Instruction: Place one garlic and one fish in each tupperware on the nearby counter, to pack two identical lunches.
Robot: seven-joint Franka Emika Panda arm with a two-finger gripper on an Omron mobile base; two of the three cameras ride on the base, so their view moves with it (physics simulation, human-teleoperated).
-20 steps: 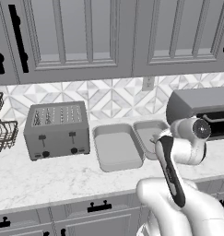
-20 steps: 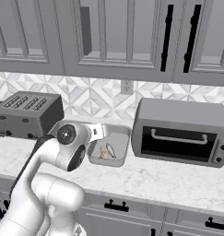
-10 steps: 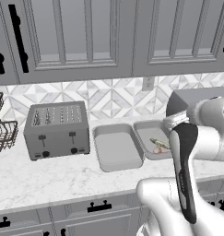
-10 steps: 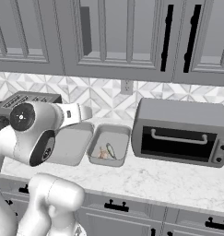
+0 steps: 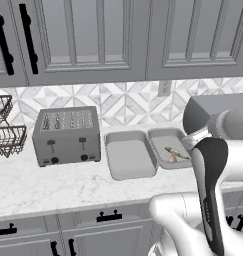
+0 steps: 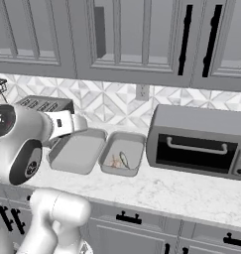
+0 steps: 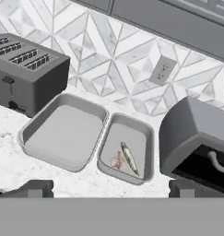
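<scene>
My tool (image 7: 111, 186) hangs above the front of the counter (image 7: 12, 152) with its jaws spread wide and nothing between them; the two dark fingertips (image 7: 32, 188) stand well apart at the bottom of the hand view. Below me the two grey tupperware trays sit side by side, touching or nearly so, between the toaster (image 5: 67, 135) and the toaster oven (image 6: 199, 140). The left tupperware (image 7: 63, 131), just beside the toaster, holds nothing. The right tupperware (image 7: 143, 138), next to the toaster oven, has a slim greenish fish (image 7: 129, 158) lying lengthwise in it and a small pinkish garlic (image 7: 116, 161) just beside the fish, toward the near end of the tray.
</scene>
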